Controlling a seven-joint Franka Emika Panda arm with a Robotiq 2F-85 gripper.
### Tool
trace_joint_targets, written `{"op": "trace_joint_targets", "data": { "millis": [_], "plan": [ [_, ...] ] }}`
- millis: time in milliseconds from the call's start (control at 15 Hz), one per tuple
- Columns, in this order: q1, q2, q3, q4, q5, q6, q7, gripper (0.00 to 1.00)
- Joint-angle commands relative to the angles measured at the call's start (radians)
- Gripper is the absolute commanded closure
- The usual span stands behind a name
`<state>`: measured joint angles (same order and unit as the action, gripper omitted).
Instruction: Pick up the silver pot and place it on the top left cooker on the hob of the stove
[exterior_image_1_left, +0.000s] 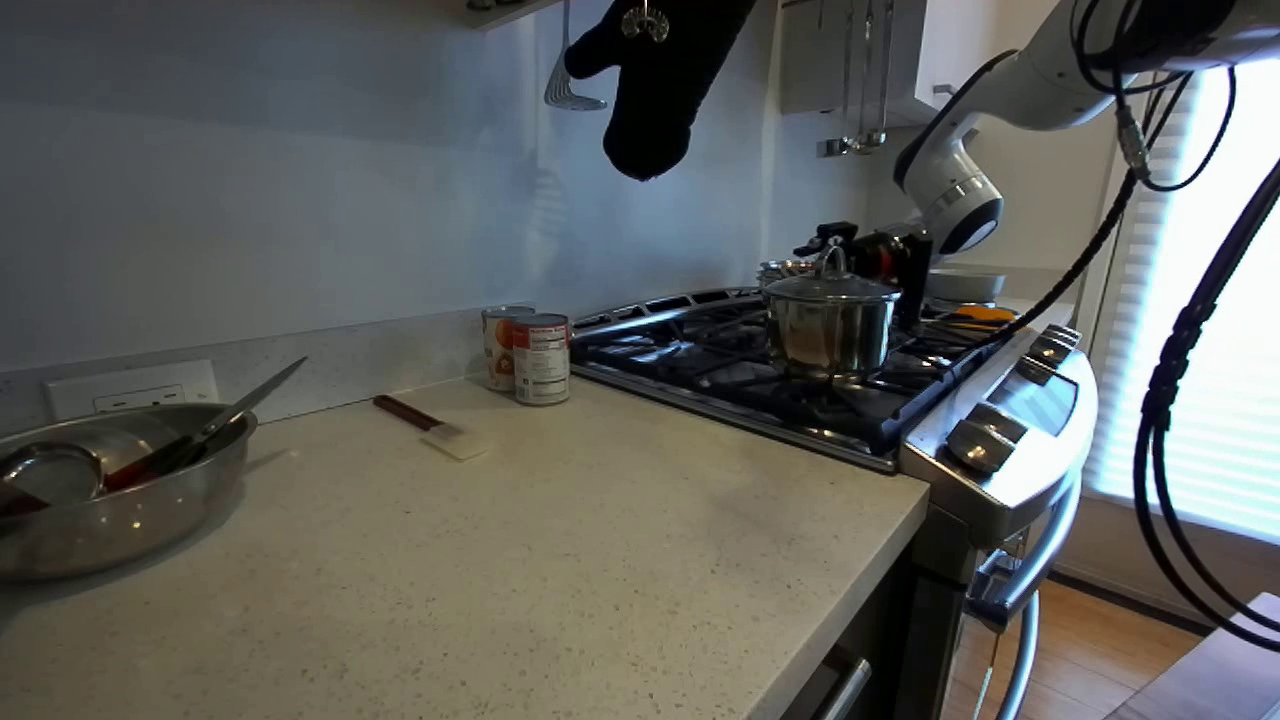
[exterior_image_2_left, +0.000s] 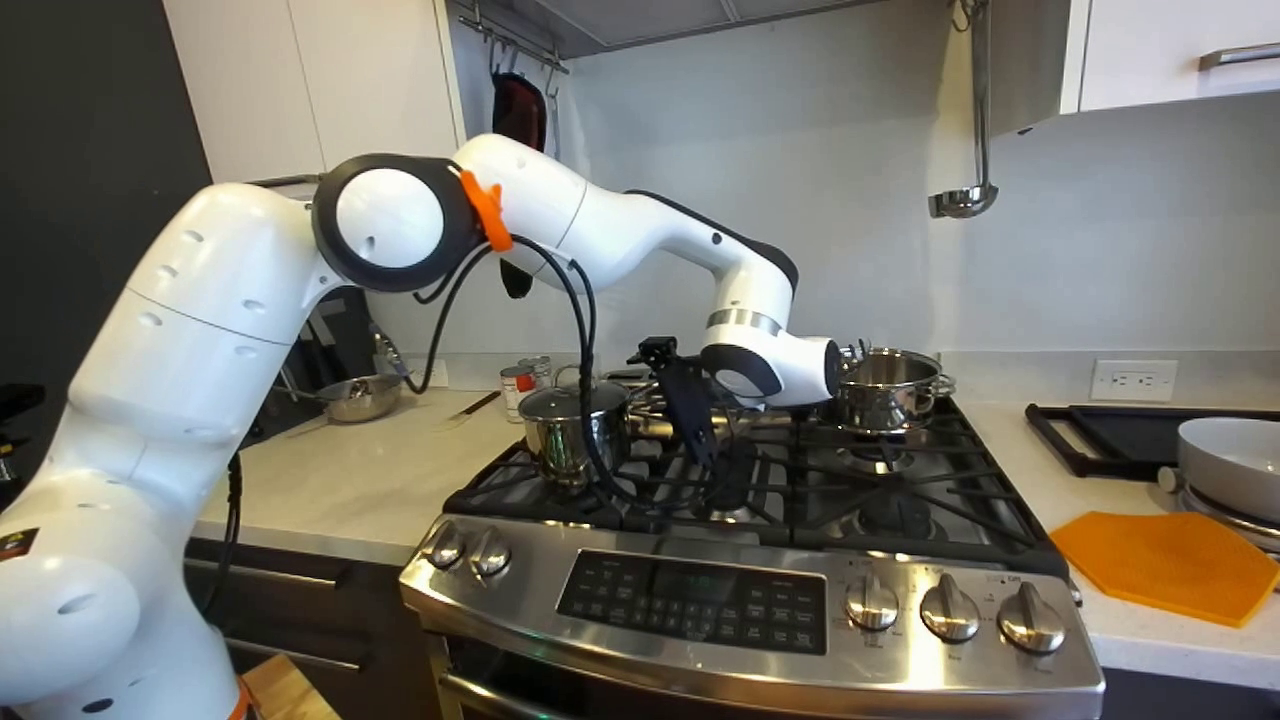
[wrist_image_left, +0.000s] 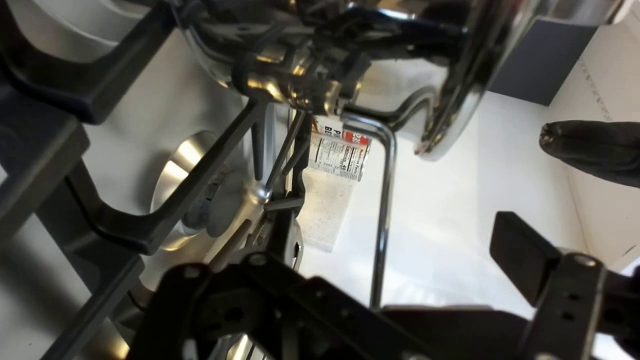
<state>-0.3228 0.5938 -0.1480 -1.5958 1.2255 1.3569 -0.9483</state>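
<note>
Starting at the bowl (exterior_image_1_left: 170, 520) on the far left of an exterior view, running rightward over the counter (exterior_image_1_left: 520, 560) and finding wide open room as far as its front edge. Passing the brush (exterior_image_1_left: 428, 428), lying flat, then coming to two cans (exterior_image_1_left: 541, 360), standing close together just beside the steel rim of the hob (exterior_image_2_left: 960, 490). Crossing onto the top left cooker (exterior_image_1_left: 665, 345), nearer the wall than the silver pot (exterior_image_1_left: 830, 335). Seeing that pot standing upright, lid on, on the left grates toward the front, with a cable (exterior_image_2_left: 587, 360) draping before it. Meeting tight room to its right, at the gripper (wrist_image_left: 400, 250), then open grating, the open pot (exterior_image_2_left: 885, 405) at the back right, and, past the right edge of the stove (exterior_image_2_left: 520, 600), the mat (exterior_image_2_left: 1170, 565), tray (exterior_image_2_left: 1140, 430) and white pan (exterior_image_2_left: 1235, 460). Reading "PI" and "BE" on a red-banded can in the wrist view, making out fine print alongside, finding the control panel (exterior_image_2_left: 690, 600) lettering too small. Looking closely at the gripper, seeing fingers (wrist_image_left: 525, 257) spread wide apart, with the pot's wire handle (wrist_image_left: 385, 200) crossing the gap between them; not being able to tell about contact.
</note>
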Motion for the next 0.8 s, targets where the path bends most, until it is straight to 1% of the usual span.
{"op": "trace_joint_targets", "data": {
  "millis": [0,67,200,333,400,467,533,733],
  "plan": [
    [-0.04,0.051,0.012,0.052,0.036,-0.064,-0.037,0.06],
    [-0.043,0.054,0.011,0.057,0.038,-0.074,-0.043,0.21],
    [-0.05,0.061,0.011,0.066,0.045,-0.098,-0.049,0.42],
    [-0.051,0.065,0.009,0.07,0.047,-0.112,-0.055,0.51],
    [-0.051,0.067,0.009,0.073,0.047,-0.116,-0.058,0.51],
    [-0.051,0.07,0.009,0.076,0.049,-0.122,-0.06,0.55],
    [-0.051,0.073,0.009,0.08,0.049,-0.121,-0.063,0.52],
    [-0.05,0.085,0.012,0.088,0.055,-0.124,-0.074,0.5]
  ]
}}
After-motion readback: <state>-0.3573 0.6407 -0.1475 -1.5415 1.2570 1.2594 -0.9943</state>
